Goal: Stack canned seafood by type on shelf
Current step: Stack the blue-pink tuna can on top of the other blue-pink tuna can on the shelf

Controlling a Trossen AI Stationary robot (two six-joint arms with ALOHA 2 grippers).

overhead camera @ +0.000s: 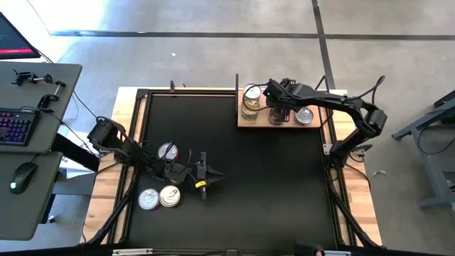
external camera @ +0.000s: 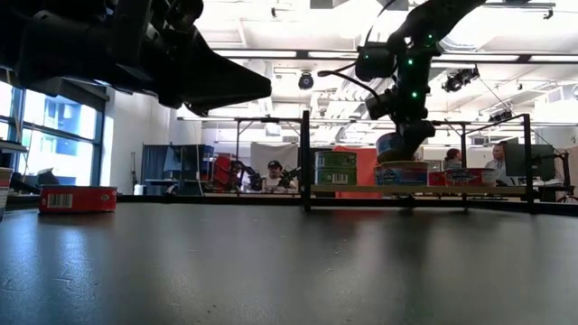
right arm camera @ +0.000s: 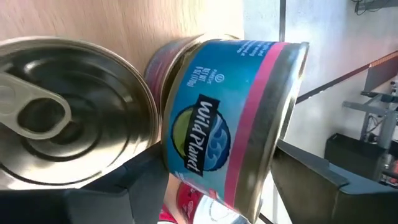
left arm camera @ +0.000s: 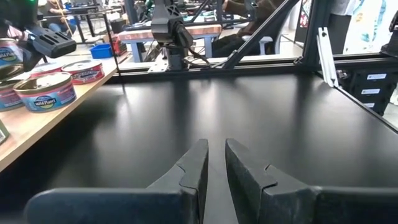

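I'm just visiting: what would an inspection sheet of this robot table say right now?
Surface: black mat on a wood-edged table.
Job's things: wooden shelf holds tins; three loose tins near the left arm.
Clutter: nothing seen.
Grippers: right gripper holds a Wild Planet tin over the shelf; left gripper well above the mat, jaws nearly closed, empty.
Cables: black cables along the right arm.
Surroundings: desk with keyboard; people seated behind.

right gripper [overhead camera: 279,108] hides the can beneath it on the shelf [overhead camera: 245,122] in the high view; silver-lidded can [right arm camera: 62,118] cut off by the right wrist picture's edge; left arm [external camera: 135,45] cropped at the low view's top
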